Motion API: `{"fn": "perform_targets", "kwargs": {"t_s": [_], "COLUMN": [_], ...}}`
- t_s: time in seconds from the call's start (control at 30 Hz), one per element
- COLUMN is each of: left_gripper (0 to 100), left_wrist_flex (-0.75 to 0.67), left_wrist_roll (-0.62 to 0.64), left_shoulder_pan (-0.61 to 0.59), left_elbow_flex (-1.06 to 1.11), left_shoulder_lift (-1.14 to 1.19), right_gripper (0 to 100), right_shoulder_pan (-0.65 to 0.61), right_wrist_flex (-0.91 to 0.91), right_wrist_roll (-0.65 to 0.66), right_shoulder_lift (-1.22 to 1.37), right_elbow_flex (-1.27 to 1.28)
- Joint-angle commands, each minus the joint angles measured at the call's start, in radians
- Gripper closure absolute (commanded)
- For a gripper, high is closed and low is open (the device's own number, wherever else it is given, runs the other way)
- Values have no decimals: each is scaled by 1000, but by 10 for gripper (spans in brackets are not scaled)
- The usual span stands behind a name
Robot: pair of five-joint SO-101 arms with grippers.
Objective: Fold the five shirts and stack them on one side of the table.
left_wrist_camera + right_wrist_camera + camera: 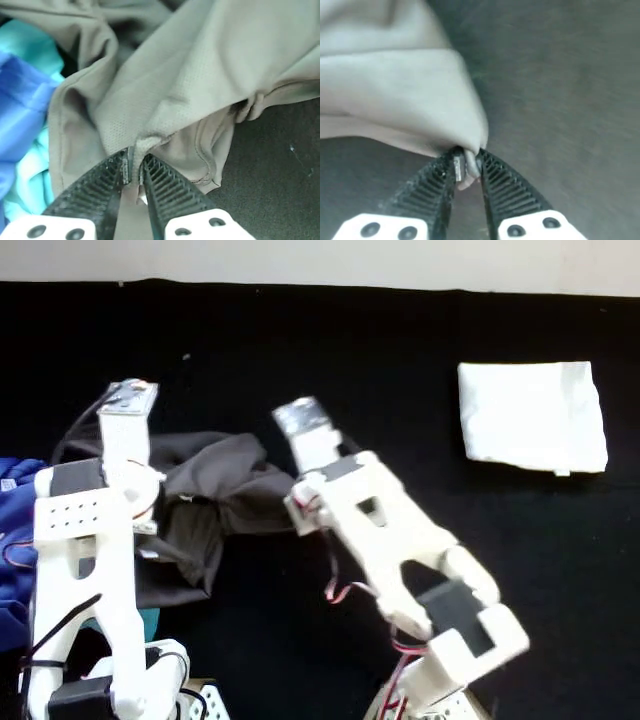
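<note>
On the black table [400, 330], we see both grippers clamped on the crumpled grey shirt [215, 490].
Our left gripper [134, 159] has its jaws pinched tight on a fold of that fabric, with a blue shirt [20, 115] and a teal shirt [30, 40] just beside it; our right gripper [468, 159] nips an edge of the same shirt over bare table. We find a folded white shirt [532, 417] lying well apart, toward the right arm's side.
</note>
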Motion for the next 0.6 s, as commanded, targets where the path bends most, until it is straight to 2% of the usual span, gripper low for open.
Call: {"fn": "perform_targets", "kwargs": {"t_s": [0.0,0.17,0.37,0.47,0.57], "left_gripper": [990,990,989,989,970], "left_wrist_flex": [63,175,210,212,213], "left_wrist_roll": [2,3,3,3,3], "left_shoulder_pan": [108,288,438,506,573], "left_elbow_flex": [-82,-315,-568,-616,-564], "left_shoulder_lift": [-27,-25,-18,-18,-18], "right_gripper": [992,992,992,992,992], "right_shoulder_pan": [117,289,486,593,682], "right_wrist_flex": [74,177,237,237,249], "right_wrist_roll": [92,170,262,293,307], "right_shoulder_lift": [-219,-441,-604,-659,-702], "right_elbow_flex": [-13,-19,-19,-19,-16]}}
